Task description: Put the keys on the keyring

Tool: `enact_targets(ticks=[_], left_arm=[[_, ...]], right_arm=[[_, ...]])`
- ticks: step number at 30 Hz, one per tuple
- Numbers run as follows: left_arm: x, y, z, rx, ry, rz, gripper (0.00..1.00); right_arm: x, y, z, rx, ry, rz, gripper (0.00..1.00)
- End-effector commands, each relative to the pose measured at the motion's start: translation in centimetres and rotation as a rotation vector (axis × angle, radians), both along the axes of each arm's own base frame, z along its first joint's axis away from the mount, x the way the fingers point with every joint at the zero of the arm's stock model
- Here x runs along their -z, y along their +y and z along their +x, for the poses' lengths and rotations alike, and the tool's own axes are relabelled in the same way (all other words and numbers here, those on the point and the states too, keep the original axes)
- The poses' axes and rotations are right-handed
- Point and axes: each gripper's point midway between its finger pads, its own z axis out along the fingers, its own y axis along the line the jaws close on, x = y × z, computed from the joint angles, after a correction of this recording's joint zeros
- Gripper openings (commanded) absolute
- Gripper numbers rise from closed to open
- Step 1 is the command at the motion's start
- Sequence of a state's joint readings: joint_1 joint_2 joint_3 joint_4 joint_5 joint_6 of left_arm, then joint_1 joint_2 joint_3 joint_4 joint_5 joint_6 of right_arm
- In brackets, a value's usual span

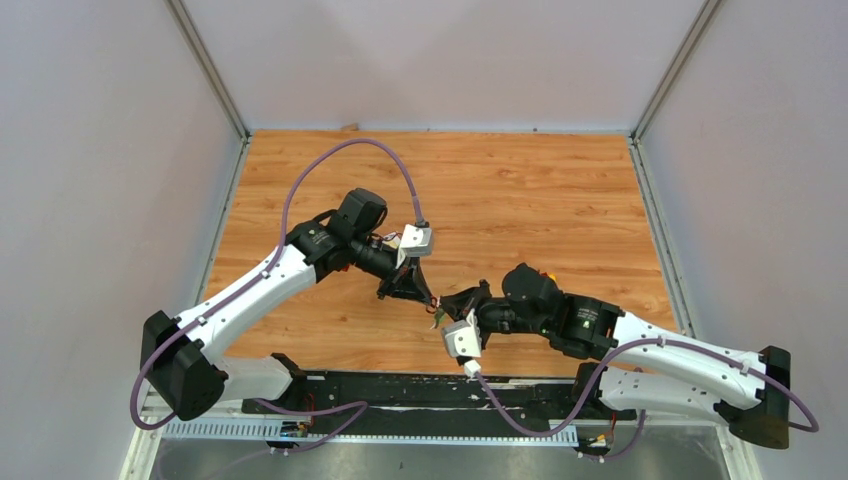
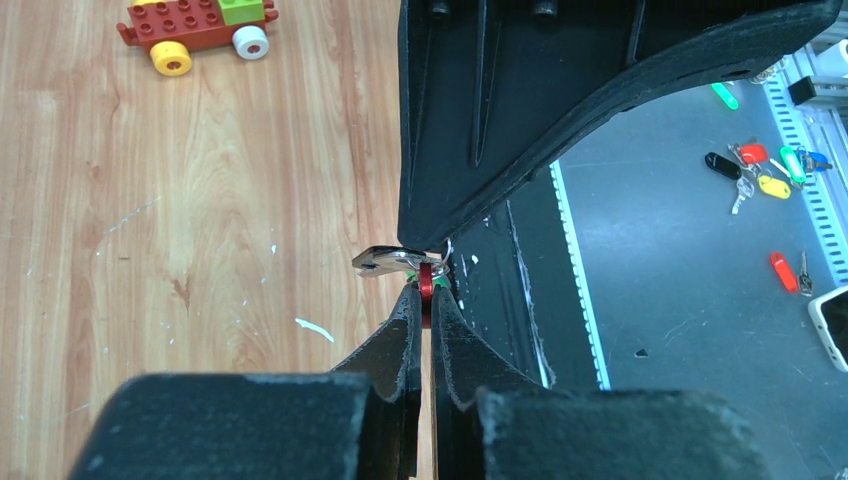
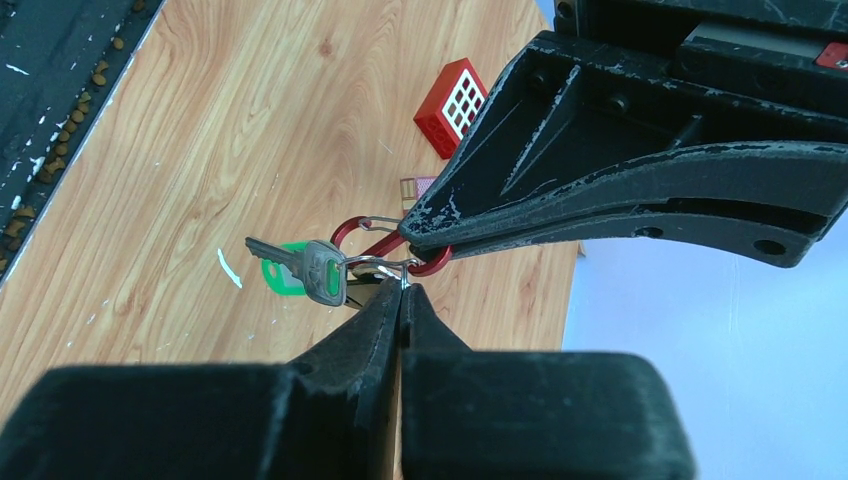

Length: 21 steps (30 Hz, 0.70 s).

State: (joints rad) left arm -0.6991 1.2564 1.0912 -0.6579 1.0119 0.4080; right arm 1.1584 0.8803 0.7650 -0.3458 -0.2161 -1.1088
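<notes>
Both arms meet tip to tip low in the middle of the top view, over the light wooden table [image 1: 560, 200]. A red-yellow-green toy block car [image 2: 195, 30] sits upper left in the left wrist view. A red box with white squares [image 3: 455, 95] is upper middle in the right wrist view.

The right gripper [image 3: 402, 295] is pinched together on the thin silver ring of the small green-headed metal key [image 3: 320, 270], just left of centre. The left gripper [image 2: 424, 300] is clamped on the thin red wire keyring [image 2: 425, 280], which touches that ring.
</notes>
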Motion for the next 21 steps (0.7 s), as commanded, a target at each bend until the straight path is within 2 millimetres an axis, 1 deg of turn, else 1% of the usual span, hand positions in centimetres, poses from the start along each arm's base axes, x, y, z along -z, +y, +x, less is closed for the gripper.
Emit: enact_targets(ticks=[1, 11, 21], left_arm=[[-1.25, -0.49, -0.14, 0.02, -0.029, -0.057, 0.0], [-0.97, -0.37, -0.53, 0.027, -0.016, -0.062, 0.0], [-0.88, -0.39, -0.57, 0.029, -0.01, -0.061, 0.0]], right_arm=[[-1.21, 1.32, -0.53, -0.03, -0.017, 0.054, 0.0], [-1.77, 1.51, 0.12, 0.01, -0.052, 0.078, 0.0], [-2.0, 1.57, 0.25, 0.022, -0.06, 0.09, 0.0]])
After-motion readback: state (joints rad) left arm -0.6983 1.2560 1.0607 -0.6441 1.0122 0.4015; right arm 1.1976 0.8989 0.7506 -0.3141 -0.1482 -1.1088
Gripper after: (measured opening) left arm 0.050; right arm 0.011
